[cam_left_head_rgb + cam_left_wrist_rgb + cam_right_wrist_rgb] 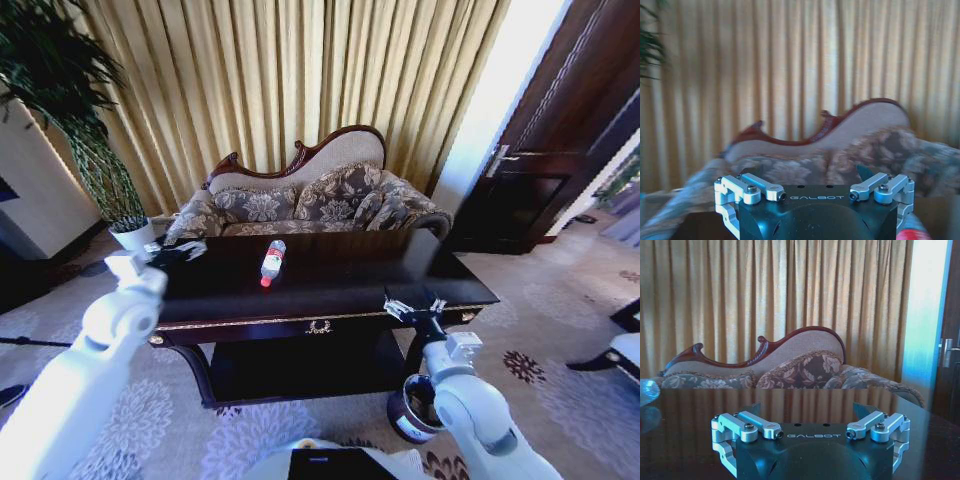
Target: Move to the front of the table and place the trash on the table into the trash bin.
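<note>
Head view. The dark-brown worktop [330,285] fills the centre of the frame, its gold ornament on the front edge at lower centre. The clear bottle [272,262] with red cap lies on its side on the worktop, left of centre, cap toward the front edge. At the worktop's far left corner appear the blurred white fingers of the left tool. The left tool [128,266] is at centre left, raised over the left end of the worktop; whether its fingers stand apart or together cannot be told here. The right tool [413,306] is right of centre, at the front right edge of the worktop, its fingers spread apart with nothing between them. The trash bin [410,412] stands on the carpet at lower right, beside the worktop's right leg and partly behind the right arm. A sofa [310,200] stands behind the worktop, with curtains [300,80] beyond it, a potted plant [100,160] at upper left and a dark door [560,140] at upper right.

Left wrist view. The left tool [817,196] sits at the bottom centre of the frame, its two silver linkages swung wide apart, holding nothing. A red-and-white patch at the bottom right corner may be the bottle; this cannot be told. The sofa [840,145] and curtains [800,60] lie behind.

Right wrist view. The right tool [813,432] occupies the bottom centre, linkages likewise wide apart, empty, low over the glossy worktop [690,425]. The sofa [790,365] crosses mid-frame before the curtains [780,290].
</note>
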